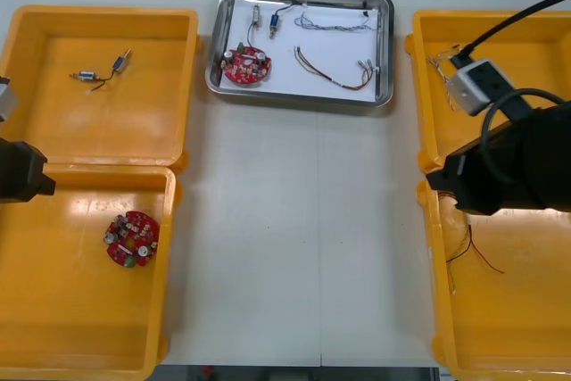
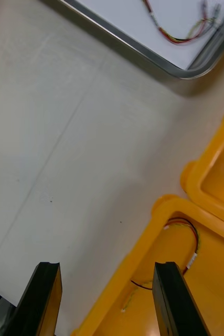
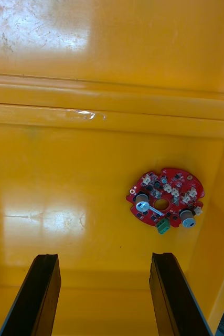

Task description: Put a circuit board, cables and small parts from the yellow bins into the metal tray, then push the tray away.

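Left hand [image 3: 105, 257] spread, empty, above the near-left yellow bin [image 1: 53, 310] at 8 o'clock of the surface [image 1: 294, 247]. Loose circuit board [image 3: 165, 202] lies flat on that bin's floor, beyond the fingertips. Right hand [image 2: 107, 265] spread, empty, over the inner rim of the near-right yellow bin [image 1: 526, 310] at 4 o'clock; a bin cable [image 2: 188, 231], red and yellow, lies inside. Metal tray [image 1: 294, 99] at 12 o'clock, white inside, holds: tray circuit board [image 1: 246, 66] at its 8 o'clock, tray metal parts [image 1: 257, 15] at 11, pale twisted cable [image 1: 335, 22] at 1, red and yellow tray cable [image 1: 335, 73] at 4. Far-left yellow bin [image 1: 53, 113] at 10 o'clock holds small metal parts [image 1: 86, 77].
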Tool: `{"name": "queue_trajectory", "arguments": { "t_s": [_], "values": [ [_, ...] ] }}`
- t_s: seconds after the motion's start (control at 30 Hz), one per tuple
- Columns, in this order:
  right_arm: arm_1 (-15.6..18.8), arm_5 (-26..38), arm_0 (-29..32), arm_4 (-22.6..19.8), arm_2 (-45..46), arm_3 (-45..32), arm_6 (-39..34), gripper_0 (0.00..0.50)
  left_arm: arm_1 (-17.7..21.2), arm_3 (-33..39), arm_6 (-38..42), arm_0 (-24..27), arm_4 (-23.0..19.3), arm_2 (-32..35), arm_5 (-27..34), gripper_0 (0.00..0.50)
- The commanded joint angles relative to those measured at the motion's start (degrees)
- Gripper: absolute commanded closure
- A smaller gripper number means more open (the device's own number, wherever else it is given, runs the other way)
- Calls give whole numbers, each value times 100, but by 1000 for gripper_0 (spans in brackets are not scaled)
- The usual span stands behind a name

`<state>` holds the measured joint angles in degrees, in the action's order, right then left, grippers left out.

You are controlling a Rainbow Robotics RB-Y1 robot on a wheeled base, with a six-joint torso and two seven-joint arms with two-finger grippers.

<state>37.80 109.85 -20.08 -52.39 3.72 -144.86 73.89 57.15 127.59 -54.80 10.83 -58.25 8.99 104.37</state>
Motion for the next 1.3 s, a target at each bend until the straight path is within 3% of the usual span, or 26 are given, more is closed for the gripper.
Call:
{"name": "queue_trajectory", "arguments": {
  "t_s": [0.03, 0.27, 0.53, 0.83, 1.3],
  "values": [
    [289, 15, 532, -78, 850, -183, -279, 0, 262, 152, -409, -90, 50, 174, 22, 0],
    [307, 15, 1077, 397, 1597, 36, -288, 0, 262, 152, -409, -90, 50, 174, 22, 0],
    [175, 15, 1156, 388, 2185, 757, -173, 0, 262, 152, -409, -90, 50, 174, 22, 0],
    [175, 15, 1156, 660, 2352, 1487, -138, 0, 262, 152, -409, -90, 50, 174, 22, 0],
    [184, 15, 1050, 669, 2370, 2304, -77, 0, 262, 152, -409, -90, 50, 174, 22, 0]
  ]
}}
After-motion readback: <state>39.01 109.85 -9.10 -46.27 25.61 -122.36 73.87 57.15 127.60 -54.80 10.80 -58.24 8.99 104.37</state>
